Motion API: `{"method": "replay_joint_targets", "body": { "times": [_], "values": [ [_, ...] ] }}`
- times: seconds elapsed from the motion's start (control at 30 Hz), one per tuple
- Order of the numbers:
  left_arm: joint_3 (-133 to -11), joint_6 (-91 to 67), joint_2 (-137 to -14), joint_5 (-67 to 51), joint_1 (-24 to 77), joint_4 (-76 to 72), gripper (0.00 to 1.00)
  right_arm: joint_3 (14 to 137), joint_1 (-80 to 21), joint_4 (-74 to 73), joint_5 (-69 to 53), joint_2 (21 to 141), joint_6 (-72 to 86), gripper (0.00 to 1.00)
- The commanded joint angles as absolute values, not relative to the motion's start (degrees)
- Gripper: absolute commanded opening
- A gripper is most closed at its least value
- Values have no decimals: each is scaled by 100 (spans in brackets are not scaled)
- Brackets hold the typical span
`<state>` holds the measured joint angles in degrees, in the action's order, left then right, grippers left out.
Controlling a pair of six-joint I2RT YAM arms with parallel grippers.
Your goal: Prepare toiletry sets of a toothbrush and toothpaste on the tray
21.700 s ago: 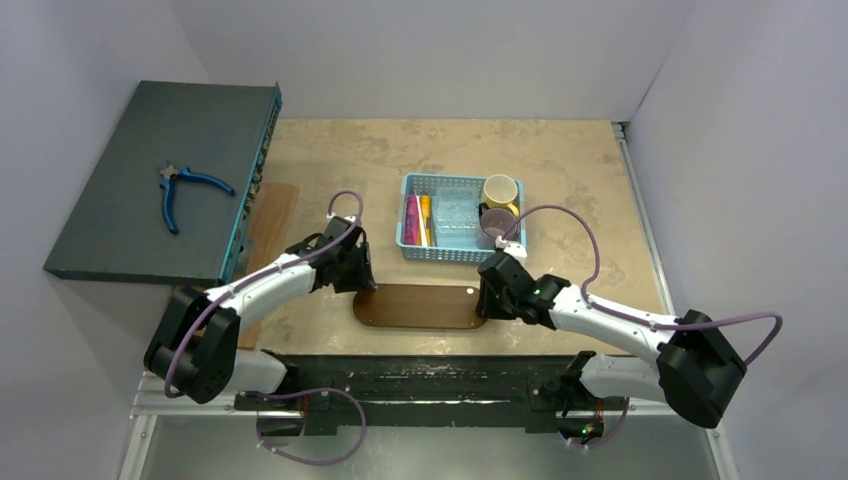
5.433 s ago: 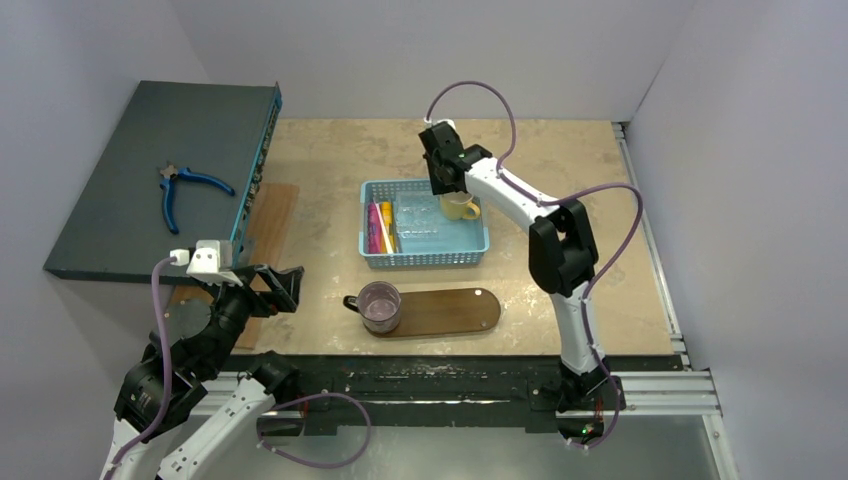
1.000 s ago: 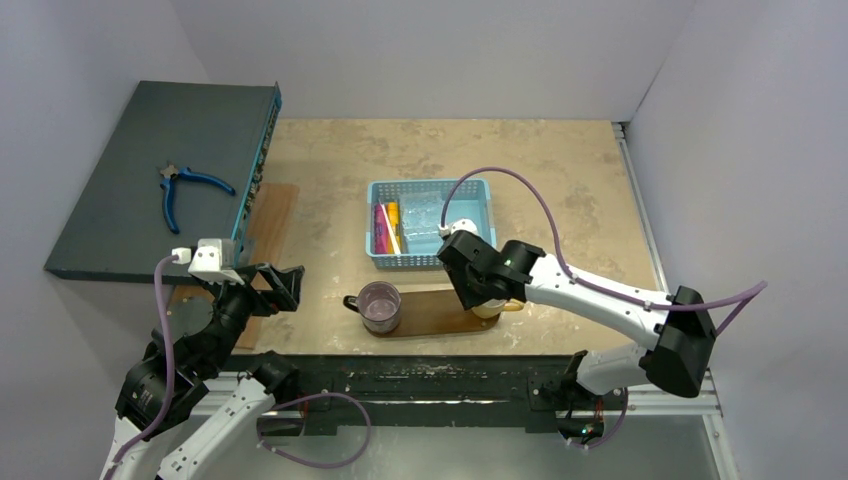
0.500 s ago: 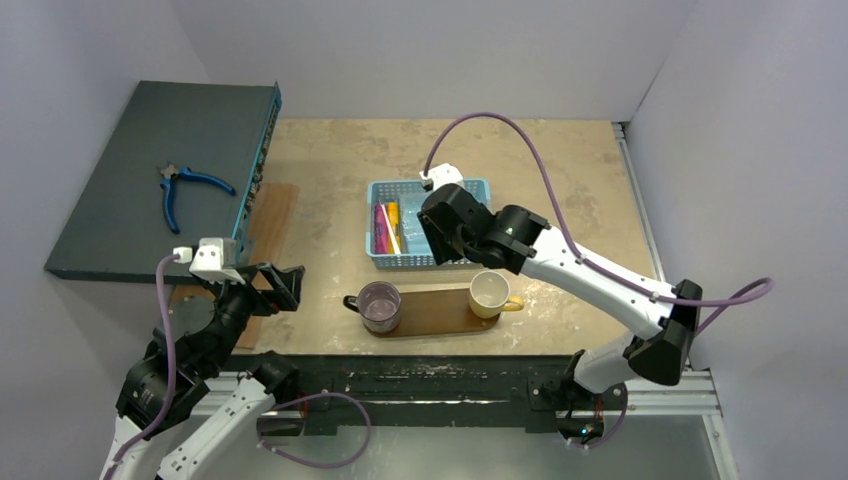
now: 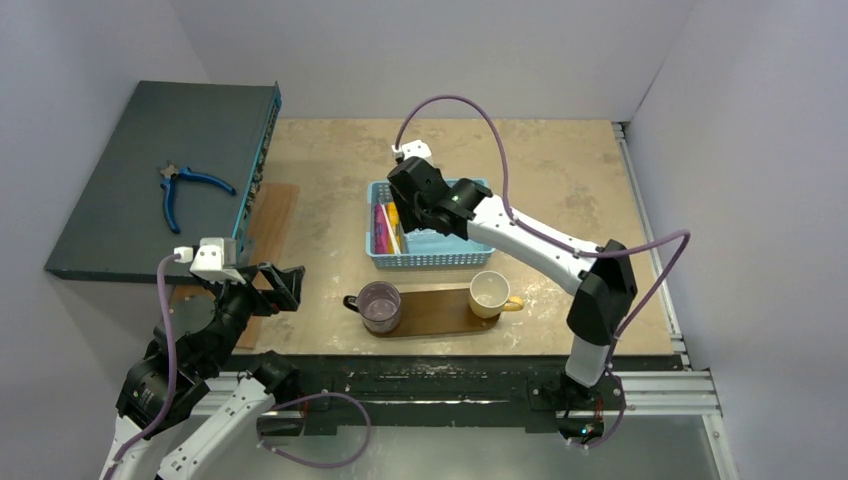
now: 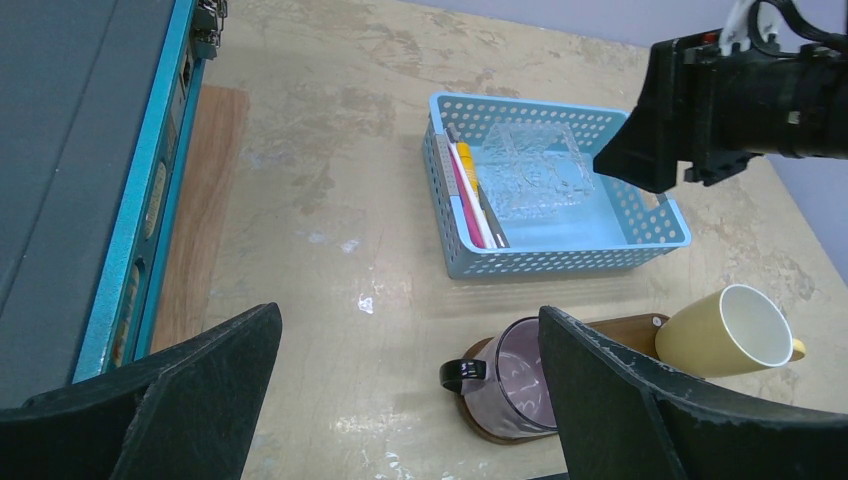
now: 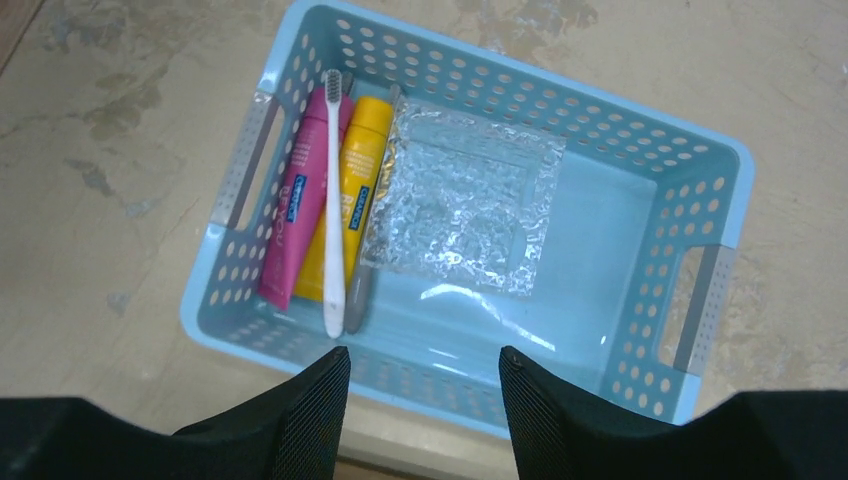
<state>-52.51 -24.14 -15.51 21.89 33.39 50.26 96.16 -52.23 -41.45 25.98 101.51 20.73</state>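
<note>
The white toothbrush (image 7: 333, 200) lies in the blue basket (image 7: 470, 395) at its left side, on top of the pink toothpaste (image 7: 290, 215) and the yellow toothpaste (image 7: 358, 170). A grey handle (image 7: 360, 295) lies beside them. My right gripper (image 7: 422, 352) hovers open over the basket's near wall, holding nothing; in the top view this right gripper (image 5: 408, 205) is above the tubes. The dark wooden tray (image 5: 440, 312) lies in front of the basket. My left gripper (image 6: 410, 312) stands wide open and empty, well to the tray's left.
A purple glass mug (image 5: 379, 306) and a yellow mug (image 5: 489, 292) stand on the tray. A clear crinkled packet (image 7: 460, 205) lies in the basket. At the far left, blue pliers (image 5: 190, 190) rest on a dark box (image 5: 120, 230), with a wooden board (image 5: 268, 215) beside it.
My right gripper let go of the yellow mug on the tray, rose and swung back left over the basket, its jaws opening wider. The left arm has risen and opened its gripper wide.
</note>
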Motion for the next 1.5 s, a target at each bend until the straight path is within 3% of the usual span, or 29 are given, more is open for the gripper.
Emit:
{"method": "replay_joint_targets", "body": {
  "times": [0.0, 1.1, 1.37, 1.47],
  "values": [
    [-5248, -2268, -1696, 1987, 3329, 4814, 100, 9901, -4967, -3734, 2551, 10463, 2448, 58],
    [-5243, -2233, -1773, 1934, 3331, 4775, 100, 10162, -4311, -3158, 2152, 11864, 3164, 39],
    [-5239, -2228, -1775, 1947, 3326, 4789, 100, 10143, -4298, -3144, 2166, 11906, 3158, 19],
    [-5247, -2232, -1775, 1960, 3329, 4792, 100, 10136, -4297, -3172, 2175, 11887, 3131, 6]
  ]
}}
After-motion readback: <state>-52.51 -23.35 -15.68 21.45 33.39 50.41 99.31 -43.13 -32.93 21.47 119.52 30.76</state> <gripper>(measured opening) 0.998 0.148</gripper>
